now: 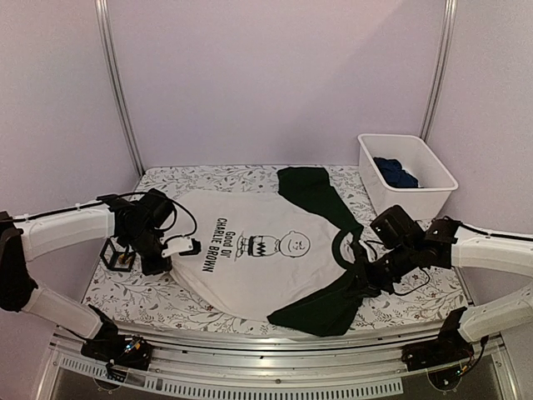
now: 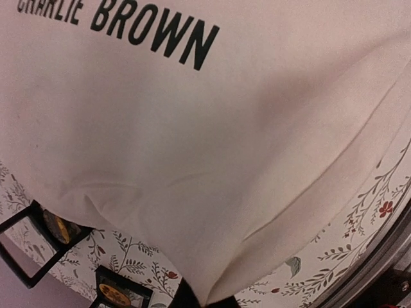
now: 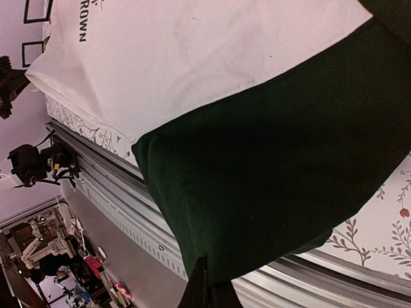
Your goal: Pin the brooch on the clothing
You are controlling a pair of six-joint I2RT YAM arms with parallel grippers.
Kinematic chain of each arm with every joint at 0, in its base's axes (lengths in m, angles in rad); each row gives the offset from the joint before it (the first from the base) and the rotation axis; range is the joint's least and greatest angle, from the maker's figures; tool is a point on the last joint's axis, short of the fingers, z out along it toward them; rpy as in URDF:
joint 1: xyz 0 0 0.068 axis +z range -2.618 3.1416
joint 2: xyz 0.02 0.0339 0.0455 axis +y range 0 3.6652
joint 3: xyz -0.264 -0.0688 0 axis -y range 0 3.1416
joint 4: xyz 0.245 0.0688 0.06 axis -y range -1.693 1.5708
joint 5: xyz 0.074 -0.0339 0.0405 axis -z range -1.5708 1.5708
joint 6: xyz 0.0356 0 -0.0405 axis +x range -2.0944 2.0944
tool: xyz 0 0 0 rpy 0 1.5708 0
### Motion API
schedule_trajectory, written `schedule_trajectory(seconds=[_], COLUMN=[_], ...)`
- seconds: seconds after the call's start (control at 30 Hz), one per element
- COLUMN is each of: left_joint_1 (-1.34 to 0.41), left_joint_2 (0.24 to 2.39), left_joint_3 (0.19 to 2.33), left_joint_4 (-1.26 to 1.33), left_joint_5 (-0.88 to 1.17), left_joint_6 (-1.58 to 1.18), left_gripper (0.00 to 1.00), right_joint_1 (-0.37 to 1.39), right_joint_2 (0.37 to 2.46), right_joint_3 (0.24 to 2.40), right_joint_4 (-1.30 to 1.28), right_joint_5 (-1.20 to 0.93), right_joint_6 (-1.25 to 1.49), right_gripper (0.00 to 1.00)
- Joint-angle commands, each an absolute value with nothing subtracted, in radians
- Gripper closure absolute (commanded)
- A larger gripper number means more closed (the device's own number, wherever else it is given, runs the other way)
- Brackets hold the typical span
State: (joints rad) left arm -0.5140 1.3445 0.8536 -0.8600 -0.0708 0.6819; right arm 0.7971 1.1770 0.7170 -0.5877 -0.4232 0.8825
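Though off wrist cams, bin (image 1: 410, 202) w/ blue garment (image 1: 396, 173) near shirt (image 1: 250, 271).

A: What can't be made out here?
B: My left gripper (image 2: 192, 301), pinching the T-shirt (image 2: 192, 160) hem, is cut off at the bottom edge. My right gripper (image 3: 204, 292) is cut off likewise, dark against the dark sleeve (image 3: 289, 160).
A: And those black frames (image 2: 123, 287)?
B: Gold blurs inside them, and what they are I cannot tell.

- T-shirt (image 1: 250, 283): white, dark sleeves, spread flat; hem pinched in left pincer (image 1: 192, 247), near sleeve in right pincer (image 1: 364, 283).
- Brooch (image 1: 124, 260): small, gold, just left of left pincer.
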Motion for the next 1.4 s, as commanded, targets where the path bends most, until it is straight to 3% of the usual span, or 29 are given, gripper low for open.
schedule_trajectory(seconds=[0.0,0.2,0.23,0.3,0.33,0.43,0.53,0.6,0.73,0.77,1.03,1.37], left_joint_1=[-0.525,-0.530,-0.529,-0.531,-0.531,-0.526,-0.497,-0.474,-0.479,-0.478,-0.483,-0.492], left_joint_2=[1.286,1.251,1.247,1.243,1.241,1.220,1.209,1.238,1.349,1.384,1.546,1.834], left_joint_3=[0.831,0.805,0.798,0.792,0.801,0.895,1.033,1.083,1.044,1.036,0.926,1.013], left_joint_4=[-0.938,-1.056,-1.085,-1.161,-1.205,-1.339,-1.309,-1.159,-0.883,-0.852,-0.563,-0.394], left_joint_5=[-0.032,-0.062,-0.070,-0.080,-0.086,-0.065,0.025,0.087,-0.036,-0.076,-0.222,-0.272], left_joint_6=[0.732,0.794,0.807,0.839,0.852,0.898,0.889,0.787,0.597,0.571,0.520,0.526], left_gripper=[1.00,0.97,0.89,0.55,0.42,0.29,0.27,0.31,0.67,0.71,0.72,0.72], right_joint_1=[0.805,0.812,0.813,0.812,0.813,0.808,0.799,0.796,0.772,0.763,0.684,0.519], right_joint_2=[1.165,1.113,1.096,1.074,1.071,1.092,1.174,1.257,1.595,1.658,2.169,2.378], right_joint_3=[0.808,0.787,0.785,0.826,0.882,1.097,1.218,1.234,1.332,1.363,1.573,1.678], right_joint_4=[-0.707,-0.843,-0.866,-0.959,-1.032,-1.156,-1.044,-0.903,-0.769,-0.742,-0.637,-0.617], right_joint_5=[-0.468,-0.506,-0.509,-0.448,-0.370,-0.092,0.120,0.184,0.260,0.274,0.257,0.232], right_joint_6=[0.868,0.882,0.892,0.901,0.903,0.908,0.855,0.760,0.618,0.590,0.431,0.409], right_gripper=[1.00,1.00,0.97,0.62,0.55,0.40,0.39,0.45,0.71,0.74,0.89,0.90])
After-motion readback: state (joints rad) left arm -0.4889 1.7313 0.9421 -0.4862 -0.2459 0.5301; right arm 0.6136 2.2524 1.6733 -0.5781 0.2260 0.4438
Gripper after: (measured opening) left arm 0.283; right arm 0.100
